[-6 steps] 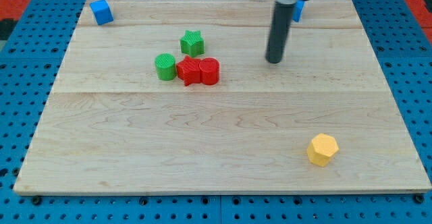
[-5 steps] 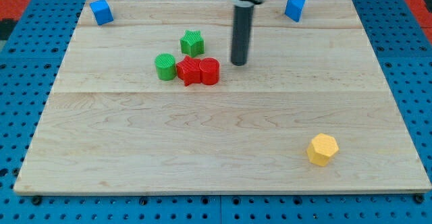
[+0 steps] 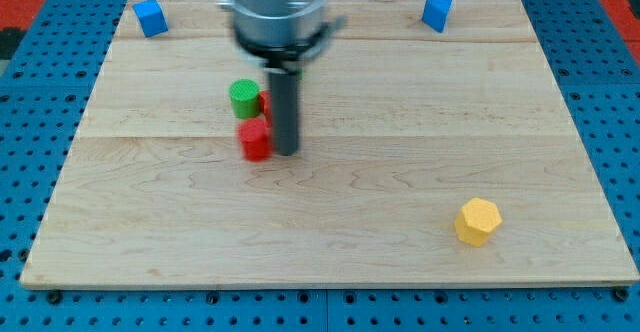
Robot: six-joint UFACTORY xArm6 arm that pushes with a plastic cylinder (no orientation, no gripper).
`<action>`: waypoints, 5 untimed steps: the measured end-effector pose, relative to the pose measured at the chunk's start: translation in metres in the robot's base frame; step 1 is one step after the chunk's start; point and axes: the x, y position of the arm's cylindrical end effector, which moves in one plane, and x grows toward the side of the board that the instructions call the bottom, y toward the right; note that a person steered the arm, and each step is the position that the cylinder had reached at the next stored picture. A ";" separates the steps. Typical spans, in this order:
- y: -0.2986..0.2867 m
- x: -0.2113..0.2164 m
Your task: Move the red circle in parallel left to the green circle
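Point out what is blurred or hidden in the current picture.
In the camera view, the arm's grey head is smeared by motion; the rod hides part of the red blocks; my tip and the green circle stay fairly sharp; lighting is even.

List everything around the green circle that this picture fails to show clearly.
- Green star: not visible in the camera view; the arm's body covers where it could be.
- Second red block: only a sliver shows behind the rod.
- Front red block: blurred, shape unclear, beside my tip.
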 end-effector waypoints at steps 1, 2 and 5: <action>-0.091 -0.004; -0.126 -0.019; -0.134 -0.020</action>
